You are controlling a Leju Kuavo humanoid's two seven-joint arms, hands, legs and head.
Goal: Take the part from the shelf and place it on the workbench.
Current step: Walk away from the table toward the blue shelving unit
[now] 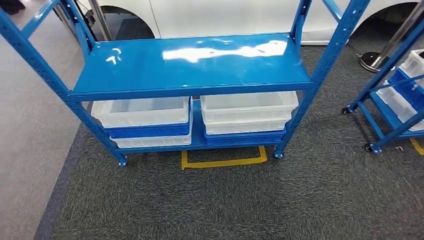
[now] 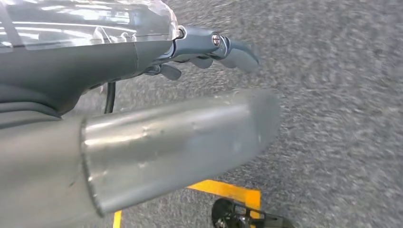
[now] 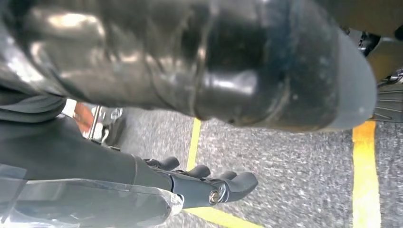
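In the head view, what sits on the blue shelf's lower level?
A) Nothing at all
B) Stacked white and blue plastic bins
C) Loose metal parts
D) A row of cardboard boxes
B: two stacks of white and blue bins sit side by side on the lower level of the shelf, under its bare top board.

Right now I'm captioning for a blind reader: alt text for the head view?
A blue shelf with a bare top stands on grey carpet; stacked white and blue bins sit on its lower level, above yellow tape.
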